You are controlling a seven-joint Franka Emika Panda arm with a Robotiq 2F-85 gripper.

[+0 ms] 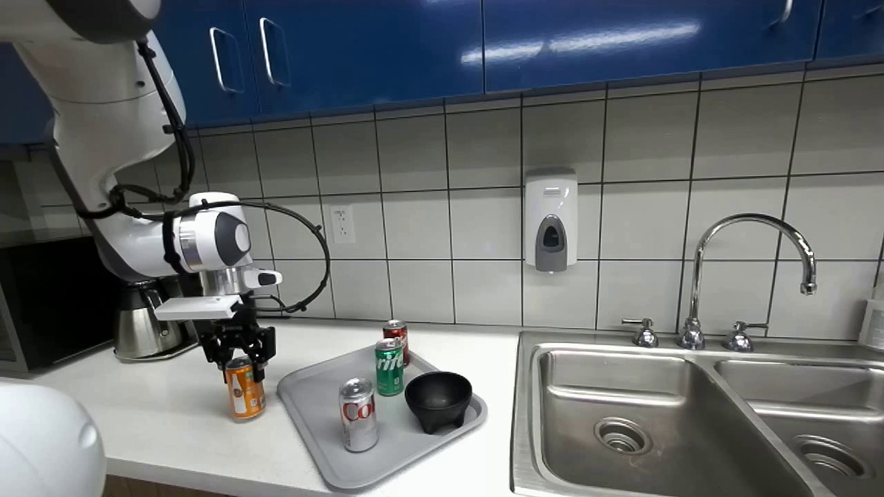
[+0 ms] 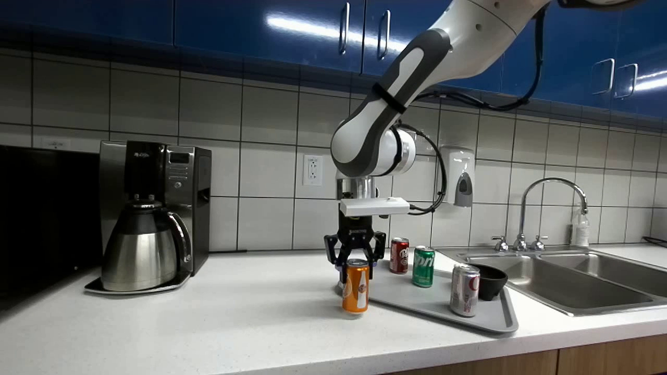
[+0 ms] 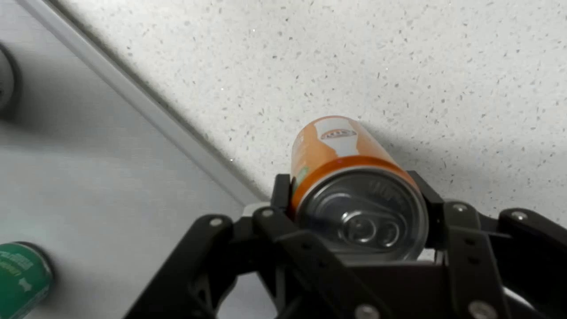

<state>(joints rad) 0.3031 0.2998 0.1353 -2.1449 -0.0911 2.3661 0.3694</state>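
Observation:
My gripper (image 1: 243,373) (image 2: 357,277) is shut on an orange soda can (image 1: 246,399) (image 2: 356,294). In the wrist view the black fingers (image 3: 354,195) touch both sides of the can (image 3: 347,144) near its top. The can is upright, at or just above the white counter; I cannot tell if its base touches. Beside it lies a grey tray (image 1: 324,390) (image 2: 398,292) (image 3: 133,186). On the tray stand a silver Coke can (image 1: 359,417) (image 2: 465,291), a green Sprite can (image 1: 389,369) (image 2: 423,266) (image 3: 22,279), a dark red can (image 1: 396,335) (image 2: 399,255) and a black bowl (image 1: 438,397) (image 2: 491,282).
A coffee maker (image 2: 180,172) with a steel carafe (image 2: 143,255) stands by a dark appliance (image 1: 59,297). A double steel sink (image 1: 621,386) with a tall faucet (image 1: 749,218) is past the tray. Blue cabinets (image 1: 373,52) hang above; a soap dispenser (image 1: 551,221) is on the wall.

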